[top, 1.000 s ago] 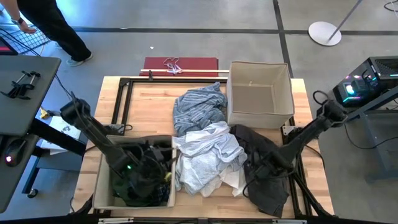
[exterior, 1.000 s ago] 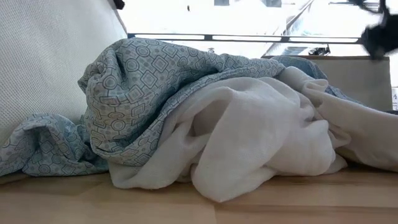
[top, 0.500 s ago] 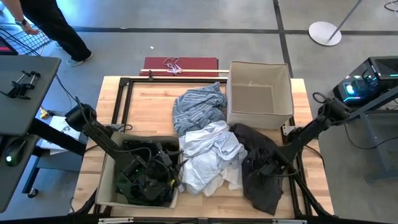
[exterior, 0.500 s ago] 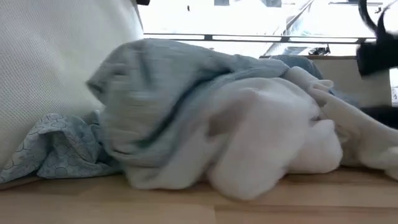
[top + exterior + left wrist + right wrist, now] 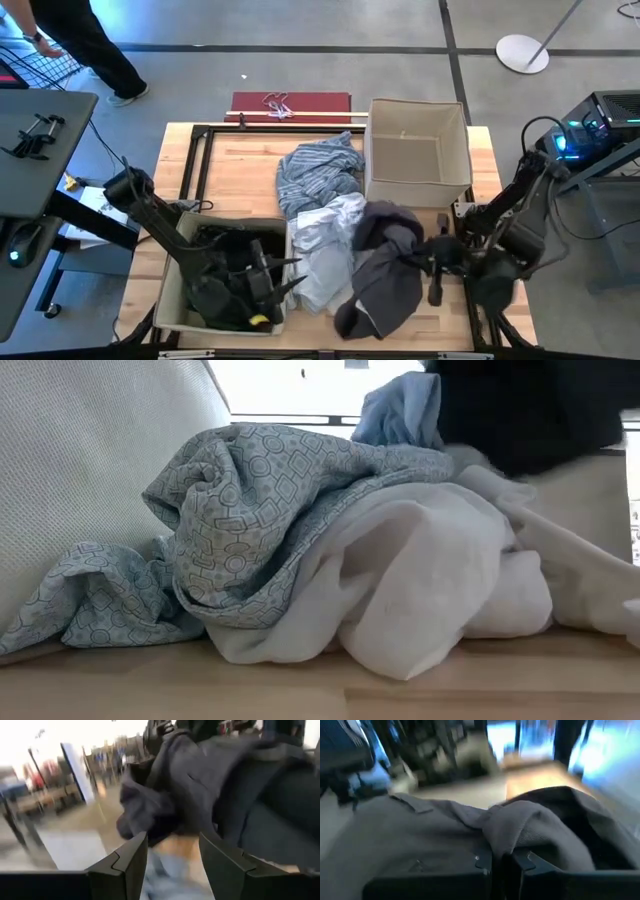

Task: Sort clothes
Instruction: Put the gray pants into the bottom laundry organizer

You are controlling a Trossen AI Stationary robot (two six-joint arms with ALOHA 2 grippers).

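High view had the right gripper pinched tight on the charcoal grey piece, lifting it off the table's near right side so it hung draped over the white and pale patterned clothes in the middle. The striped blue shirt lay farther back, beside the empty beige box at far right. The left gripper hovered over the near left box, fingers spread, nothing between them; dark garments already sat inside. Looked like the pick-and-carry step. Next move probably called for swinging the grey piece clear of the pile toward a box without dragging the white stuff along.
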